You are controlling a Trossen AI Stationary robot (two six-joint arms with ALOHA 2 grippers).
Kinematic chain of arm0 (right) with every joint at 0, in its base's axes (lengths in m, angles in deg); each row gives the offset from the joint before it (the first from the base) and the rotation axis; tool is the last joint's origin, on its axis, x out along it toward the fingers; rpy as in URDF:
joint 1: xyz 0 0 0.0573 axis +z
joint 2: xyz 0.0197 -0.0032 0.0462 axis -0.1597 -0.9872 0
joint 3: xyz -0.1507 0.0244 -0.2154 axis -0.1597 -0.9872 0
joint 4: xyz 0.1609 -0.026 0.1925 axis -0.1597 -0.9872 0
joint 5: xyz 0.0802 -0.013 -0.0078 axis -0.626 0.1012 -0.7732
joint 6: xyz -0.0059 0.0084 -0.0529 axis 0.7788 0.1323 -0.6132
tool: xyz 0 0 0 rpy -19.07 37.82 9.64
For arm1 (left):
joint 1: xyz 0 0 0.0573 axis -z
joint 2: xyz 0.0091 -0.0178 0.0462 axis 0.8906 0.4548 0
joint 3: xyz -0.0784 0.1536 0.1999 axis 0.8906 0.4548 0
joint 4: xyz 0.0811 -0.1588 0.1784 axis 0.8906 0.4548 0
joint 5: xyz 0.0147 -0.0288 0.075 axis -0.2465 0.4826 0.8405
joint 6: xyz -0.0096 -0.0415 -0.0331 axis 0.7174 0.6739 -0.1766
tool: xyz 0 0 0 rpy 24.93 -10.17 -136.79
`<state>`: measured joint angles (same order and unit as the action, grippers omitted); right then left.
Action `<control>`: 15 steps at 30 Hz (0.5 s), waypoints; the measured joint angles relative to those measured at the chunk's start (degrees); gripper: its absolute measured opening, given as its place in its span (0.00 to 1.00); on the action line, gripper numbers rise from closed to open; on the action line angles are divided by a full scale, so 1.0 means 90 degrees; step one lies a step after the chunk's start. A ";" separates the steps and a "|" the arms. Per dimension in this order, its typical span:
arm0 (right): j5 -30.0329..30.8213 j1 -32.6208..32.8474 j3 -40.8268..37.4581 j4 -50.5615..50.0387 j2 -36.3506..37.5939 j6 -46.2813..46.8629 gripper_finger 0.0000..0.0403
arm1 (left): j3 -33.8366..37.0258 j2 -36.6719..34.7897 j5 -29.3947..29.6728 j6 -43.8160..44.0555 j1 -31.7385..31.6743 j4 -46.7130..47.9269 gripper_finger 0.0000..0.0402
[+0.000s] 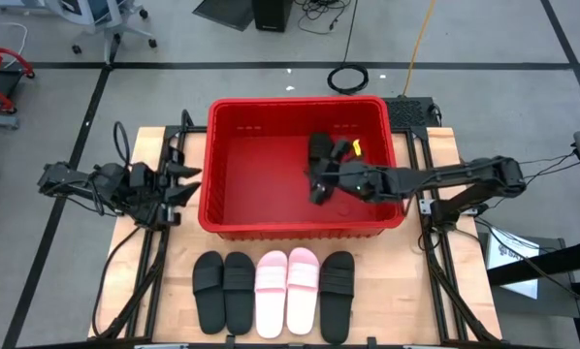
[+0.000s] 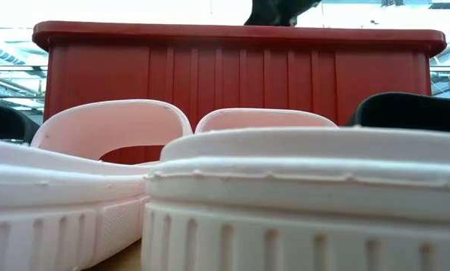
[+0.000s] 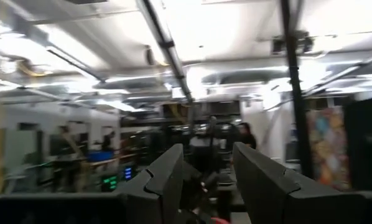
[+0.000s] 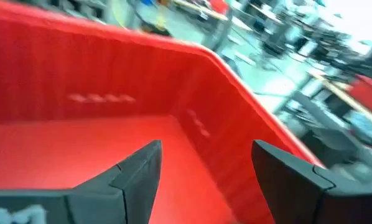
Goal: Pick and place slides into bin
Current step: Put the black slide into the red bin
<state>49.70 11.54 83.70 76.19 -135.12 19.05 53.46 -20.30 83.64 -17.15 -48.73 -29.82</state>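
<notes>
The red bin point(image 1: 234, 184) stands at the table's middle; it also shows in the low view point(image 2: 210, 68). One black slide point(image 1: 319, 147) lies inside it near the far wall. Five slides lie in a row on their soles at the near edge: two black point(image 1: 209, 291) point(image 1: 239, 291), two pink point(image 1: 271, 294) point(image 1: 302, 289) and one black point(image 1: 337, 294). My right gripper point(image 1: 316, 190) reaches over the bin from the right, beside the black slide. In its wrist view point(image 4: 204, 168) it is open, with only red bin floor between its fingers. My left gripper point(image 1: 188, 184) waits open at the bin's left point(image 3: 208, 180).
The bin's thick rim point(image 1: 300, 230) separates the row of slides from the bin's inside. The pink slides point(image 2: 210, 196) fill the low view's foreground. Metal frame rails point(image 1: 435, 242) run along both table sides. Bare wood lies left and right of the row.
</notes>
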 joint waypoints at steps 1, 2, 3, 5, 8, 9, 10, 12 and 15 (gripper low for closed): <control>-0.0163 0.0082 0.0000 0.0047 0.0021 0.0066 0.59 | -0.0002 0.0034 -0.0153 0.0002 0.0000 -0.0003 0.37; -0.0353 0.0166 0.0000 0.0161 0.0029 0.0126 0.59 | 0.0000 0.0063 -0.0315 0.0004 0.0000 0.0012 0.37; -0.0574 0.0241 0.0000 0.0284 0.0033 0.0198 0.59 | -0.0002 0.0107 -0.0496 0.0040 0.0002 0.0016 0.37; -0.0991 0.0404 0.0000 0.0459 0.0035 0.0321 0.59 | -0.0001 0.0221 -0.0830 0.0158 0.0008 -0.0030 0.37; -0.1703 0.0636 0.0000 0.0682 0.0030 0.0486 0.59 | -0.0002 0.0402 -0.1242 0.0431 0.0084 -0.0101 0.37; -0.1922 0.0713 0.0000 0.0735 0.0030 0.0549 0.59 | -0.0002 0.0466 -0.1341 0.0499 0.0132 -0.0152 0.37; -0.2121 0.0787 0.0000 0.0777 0.0030 0.0599 0.59 | -0.0002 0.0536 -0.1466 0.0563 0.0187 -0.0192 0.37; -0.2546 0.0935 -0.0025 0.0913 0.0030 0.0734 0.59 | -0.0002 0.0664 -0.1842 0.0605 0.0296 -0.0285 0.37; -0.3207 0.1190 -0.0161 0.1350 0.0030 0.0912 0.59 | 0.0000 0.0882 -0.2343 0.0674 0.0477 -0.0640 0.37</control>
<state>20.83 22.25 82.25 88.34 -134.84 27.25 53.46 -12.35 62.56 -11.09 -44.43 -35.58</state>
